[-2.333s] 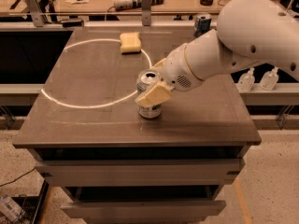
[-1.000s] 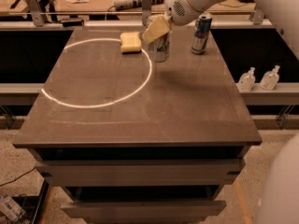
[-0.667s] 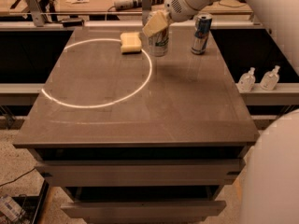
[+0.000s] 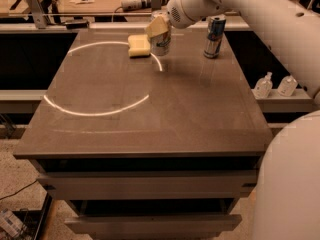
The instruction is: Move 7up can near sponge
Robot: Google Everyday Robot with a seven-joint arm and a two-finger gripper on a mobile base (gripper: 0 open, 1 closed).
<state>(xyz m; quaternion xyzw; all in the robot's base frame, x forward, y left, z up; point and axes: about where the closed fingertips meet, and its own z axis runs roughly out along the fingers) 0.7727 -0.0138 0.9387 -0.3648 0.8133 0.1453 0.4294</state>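
Looking at a dark brown table (image 4: 200,114) with a bright ring of light (image 4: 90,114) curving over the left half. Up near the far edge, spotted the 7up can (image 4: 161,46) — upright, bottom held a little above the tabletop. Hovering just right of the sponge (image 4: 138,45), close enough to look like touching, though can't swear to actual contact. Sponge itself lying flat, right on the far arc of the ring.

Gripper (image 4: 159,29) reaching in from the upper right on a fat white arm (image 4: 250,9), parked on the top part of the can. Tan fingers (image 4: 156,26) pinching the can around its upper end, one pad plainly across the front-left, the other tucked behind and out of sight.

Also got a taller blue-and-silver can (image 4: 215,36) standing off to the right near the same far edge, well apart from the 7up can. Two small clear bottles (image 4: 263,85) down on a ledge past the right side of the table. Cluttered workbench (image 4: 100,1) behind — tools and bits too small to name. More white robot body (image 4: 290,184) filling the lower right corner.
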